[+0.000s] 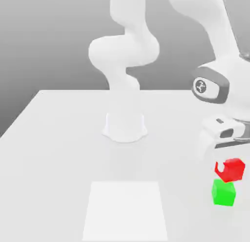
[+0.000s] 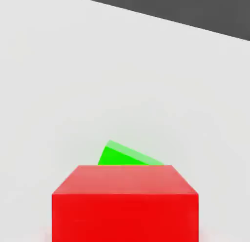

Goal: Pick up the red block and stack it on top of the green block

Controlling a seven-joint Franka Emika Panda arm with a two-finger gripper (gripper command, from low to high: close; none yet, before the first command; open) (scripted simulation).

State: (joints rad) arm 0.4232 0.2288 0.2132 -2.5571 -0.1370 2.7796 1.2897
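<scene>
Clenched on the red block with the pincer [image 1: 227,166], over toward the exterior view's right, near the front of the pale surface [image 1: 58,160]. Holds the red block [image 1: 234,170] above the surface, with a pale fingertip [image 1: 220,166] lying across its left side in the exterior view. Just below, see the green block [image 1: 223,192] resting on the surface, partly overlapped at its top by the lower edge of the red block. Cannot tell from here whether touching or slightly apart. In the hand view, look past the broad top and front of the red block to find a corner of the green block poking out from behind, turned at an angle to it. In the exterior view, also note differing angles between the two. Reaches down from above with the white arm [image 1: 224,85], bent over from the base [image 1: 125,129] at the far middle of the surface. Toward the near middle, left of both blocks in the exterior view, find a flat, bright white panel [image 1: 125,211] lying on the surface, well apart from the green block.
</scene>
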